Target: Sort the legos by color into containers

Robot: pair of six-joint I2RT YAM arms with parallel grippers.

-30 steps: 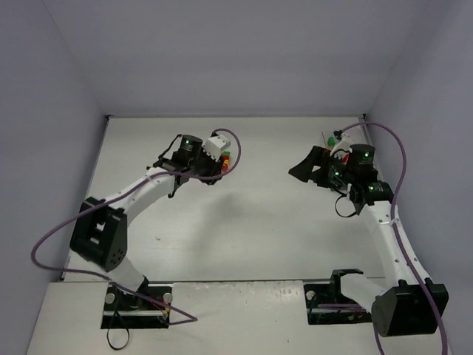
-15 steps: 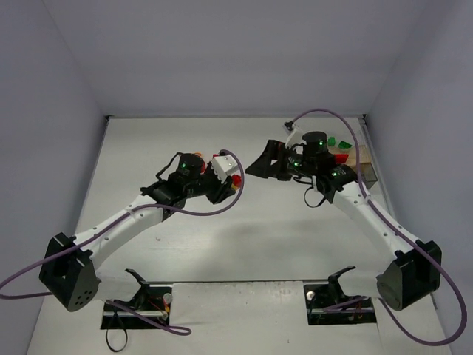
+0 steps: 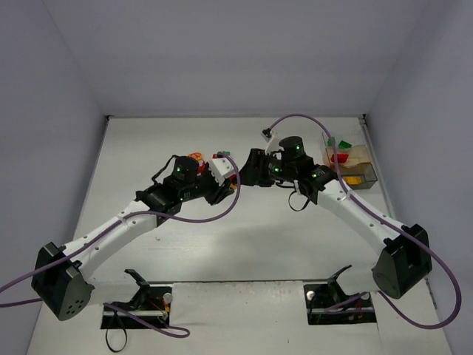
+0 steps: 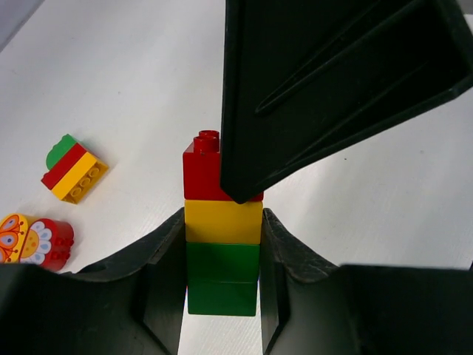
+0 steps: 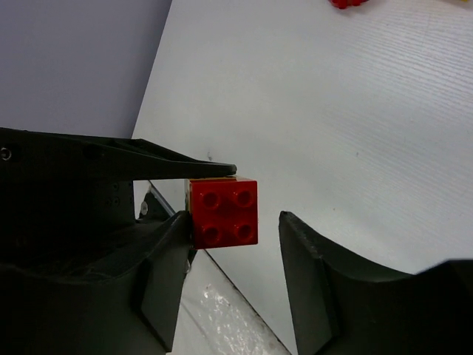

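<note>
Clamping the green-yellow part of a lego stack (image 4: 222, 255) well apart from the tray (image 3: 361, 153), the left gripper (image 4: 222, 222) is bracing it while the right gripper (image 5: 233, 220) is closing its jaws around the red top brick (image 5: 223, 212), touching one side only, so a lopsided pinch may be risking a twisted-loose stack.

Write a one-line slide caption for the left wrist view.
Left gripper holds a red-yellow-green brick stack, right gripper at its red top.
</note>
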